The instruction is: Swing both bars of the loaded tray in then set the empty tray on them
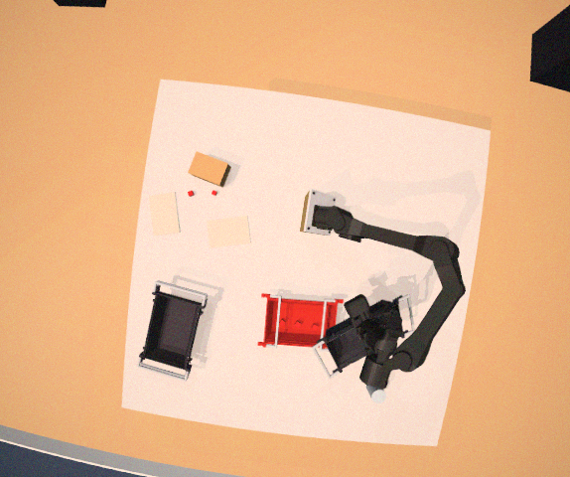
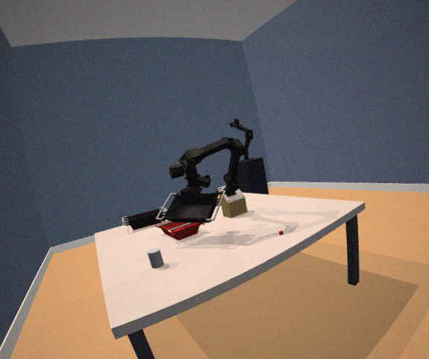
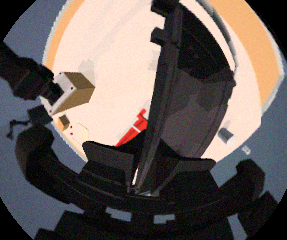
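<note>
The loaded red tray (image 1: 295, 339) (image 2: 181, 231) (image 3: 129, 137) stands on the table, with several small red shapes inside. Its two wire bars, the left bar (image 1: 277, 328) and the right bar (image 1: 324, 320), lie across its top. My gripper (image 1: 377, 328) (image 2: 191, 193) (image 3: 148, 132) is shut on the rim of an empty black tray (image 1: 344, 350) (image 2: 187, 212) (image 3: 190, 107), held in the air. Its wire bars stick out at both ends. From above, its near-left end overlaps the red tray's right end at an angle; it looks slightly tilted. The arm hides its middle from above.
Another black tray (image 1: 175, 328) (image 2: 143, 219) stands at the left, bars out. A grey cylinder (image 1: 377, 396) (image 2: 155, 259) (image 3: 226, 135) stands near the held tray. An orange block (image 1: 208, 168), two red cubes (image 1: 190, 193) (image 1: 213, 193) and pale sheets (image 1: 165, 213) (image 1: 228, 231) lie at the upper left.
</note>
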### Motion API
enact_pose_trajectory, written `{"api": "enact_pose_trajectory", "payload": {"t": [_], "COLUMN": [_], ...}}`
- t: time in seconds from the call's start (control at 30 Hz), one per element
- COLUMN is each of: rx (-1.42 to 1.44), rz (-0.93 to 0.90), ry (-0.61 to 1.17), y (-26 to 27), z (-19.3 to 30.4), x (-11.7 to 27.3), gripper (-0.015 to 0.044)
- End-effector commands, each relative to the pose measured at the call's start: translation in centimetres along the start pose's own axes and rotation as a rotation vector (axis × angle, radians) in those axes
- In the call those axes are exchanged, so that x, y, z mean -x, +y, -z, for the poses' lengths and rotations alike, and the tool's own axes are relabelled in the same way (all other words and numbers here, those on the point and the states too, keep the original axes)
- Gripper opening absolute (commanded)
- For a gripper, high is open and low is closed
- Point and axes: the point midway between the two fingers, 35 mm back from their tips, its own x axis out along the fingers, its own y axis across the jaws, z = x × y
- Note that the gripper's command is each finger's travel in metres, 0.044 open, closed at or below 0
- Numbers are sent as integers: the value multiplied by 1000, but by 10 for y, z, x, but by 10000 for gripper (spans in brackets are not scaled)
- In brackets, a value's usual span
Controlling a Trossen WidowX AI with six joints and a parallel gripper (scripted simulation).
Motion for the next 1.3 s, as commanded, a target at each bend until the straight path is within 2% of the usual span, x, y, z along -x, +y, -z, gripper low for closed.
{"api": "enact_pose_trajectory", "payload": {"t": [0.0,1.07,1.27], "rx": [-51,-527,-549], "rz": [27,60,63], "ry": [8,-66,-71], "y": [-1,59,63], "z": [17,149,154], "x": [6,1,1], "gripper": [0,0,0]}}
